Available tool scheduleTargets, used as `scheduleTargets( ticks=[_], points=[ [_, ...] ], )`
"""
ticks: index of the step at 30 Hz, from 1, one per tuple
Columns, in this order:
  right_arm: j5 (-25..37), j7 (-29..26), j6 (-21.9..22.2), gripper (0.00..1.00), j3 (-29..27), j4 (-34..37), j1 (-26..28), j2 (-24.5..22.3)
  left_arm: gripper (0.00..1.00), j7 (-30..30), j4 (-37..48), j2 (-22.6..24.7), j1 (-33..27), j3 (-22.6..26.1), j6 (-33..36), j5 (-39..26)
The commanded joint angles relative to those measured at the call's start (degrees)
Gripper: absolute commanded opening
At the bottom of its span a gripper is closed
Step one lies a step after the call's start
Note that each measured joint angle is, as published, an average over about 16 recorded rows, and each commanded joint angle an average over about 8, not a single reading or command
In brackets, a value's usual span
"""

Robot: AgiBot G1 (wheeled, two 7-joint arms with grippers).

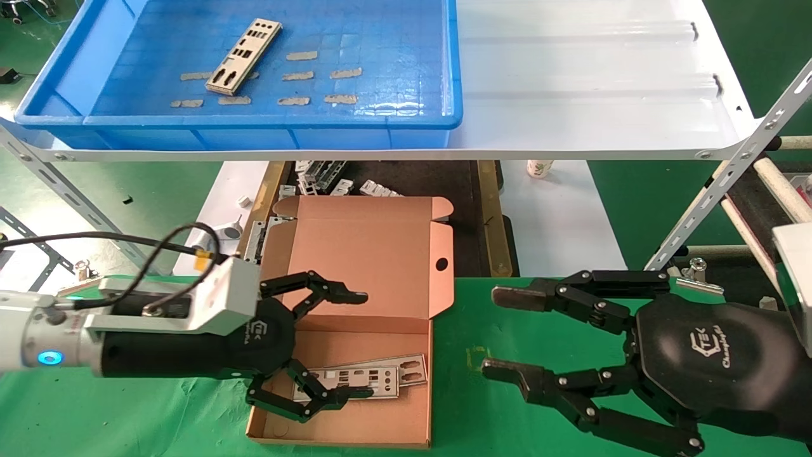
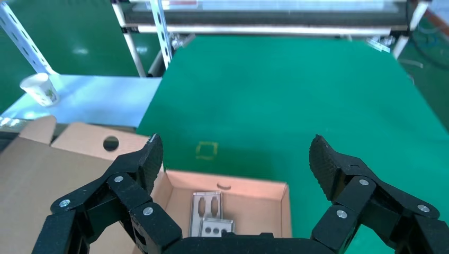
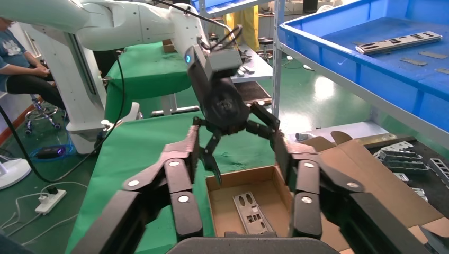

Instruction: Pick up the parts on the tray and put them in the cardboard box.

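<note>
One silver part [image 1: 243,56] lies on the floor of the blue tray [image 1: 254,120], far left on the upper shelf. The cardboard box [image 1: 355,254] sits below with its lid folded back. Two overlapping parts [image 1: 374,377] rest flat in its base. My left gripper [image 1: 366,344] hovers open over the box with nothing between its fingers. In the left wrist view the gripper [image 2: 235,153] spans the box wall [image 2: 254,193] with the parts [image 2: 206,206] beneath. My right gripper [image 1: 493,331] stands open and empty over the green table, just right of the box. Its wrist view shows a part [image 3: 251,209] inside.
The tray rests on a white metal shelf [image 1: 571,76] held by slotted steel posts [image 1: 729,178]. Small silver brackets [image 1: 330,181] and a paper cup [image 1: 539,168] lie behind the box. A white fitting [image 1: 222,231] sits at its left. A seated person [image 3: 21,69] is beyond the table.
</note>
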State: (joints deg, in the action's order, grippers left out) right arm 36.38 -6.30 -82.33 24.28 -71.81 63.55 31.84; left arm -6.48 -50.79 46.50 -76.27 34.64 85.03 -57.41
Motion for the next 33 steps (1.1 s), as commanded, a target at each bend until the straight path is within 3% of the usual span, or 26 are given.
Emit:
scheduleTargets(
  ticks=[1,33],
  points=[
    [0.0,0.0,0.0,1.0,0.0,0.0,0.0,0.0,1.0,1.1,-1.5,-0.7,1.0,-1.2,0.0,1.0],
    [0.0,0.0,0.0,1.0,0.0,0.0,0.0,0.0,1.0,17.6,-23.6,-11.9,15.2,-19.2,0.7,16.1]
  ],
)
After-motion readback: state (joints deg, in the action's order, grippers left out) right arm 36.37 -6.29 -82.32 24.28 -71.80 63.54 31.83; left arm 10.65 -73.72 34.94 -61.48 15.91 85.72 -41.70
